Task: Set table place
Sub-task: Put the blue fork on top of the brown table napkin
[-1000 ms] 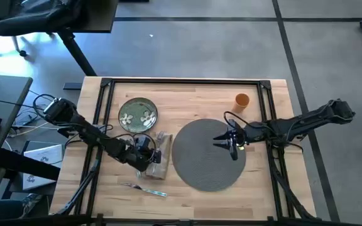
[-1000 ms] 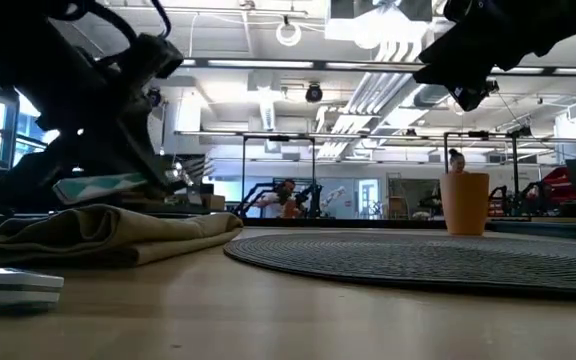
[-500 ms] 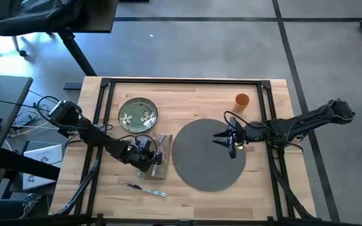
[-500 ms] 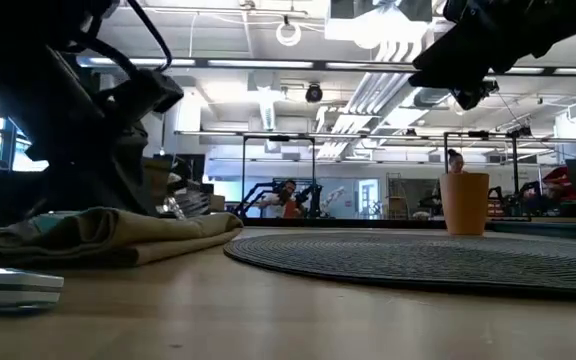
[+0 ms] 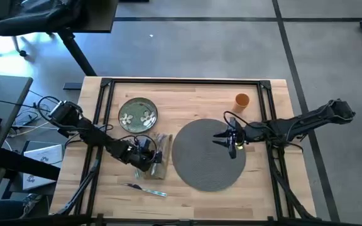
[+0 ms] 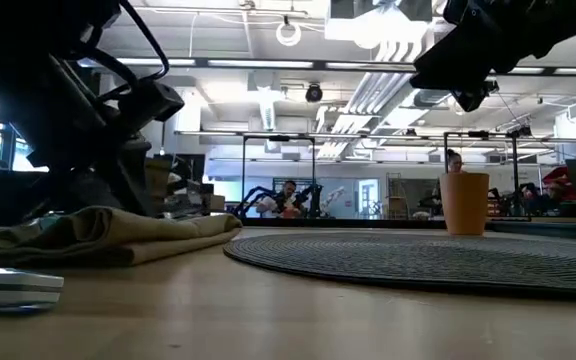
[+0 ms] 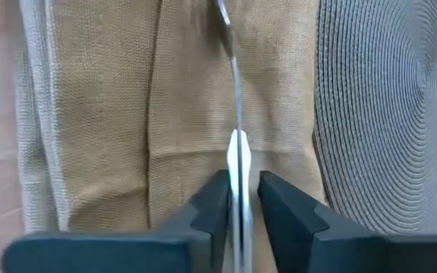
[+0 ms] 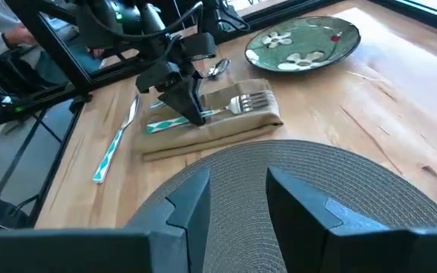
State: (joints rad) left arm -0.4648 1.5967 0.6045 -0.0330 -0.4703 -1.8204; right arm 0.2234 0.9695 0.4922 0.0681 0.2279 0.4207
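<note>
Currently left claw (image 7: 240, 201) is closed on a slim metal fork (image 8: 230, 107) with pale patterned handle, lying on the folded beige cloth napkin (image 7: 165, 98), being set down beside the round grey woven mat (image 5: 207, 154). Right claw (image 8: 237, 199) hovers open over the mat, waiting. Green floral plate (image 5: 137, 115) and orange cup (image 5: 242, 100) sit apart on the light wooden worktop (image 5: 187, 94).

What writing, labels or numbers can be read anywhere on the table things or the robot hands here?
None can be read.
The green plate carries only white flower shapes, no words.
The orange cup, grey mat and beige napkin show no text.
The fork held in the left hand shows only a teal pattern on its handle.
The room behind is too blurred to read.
</note>
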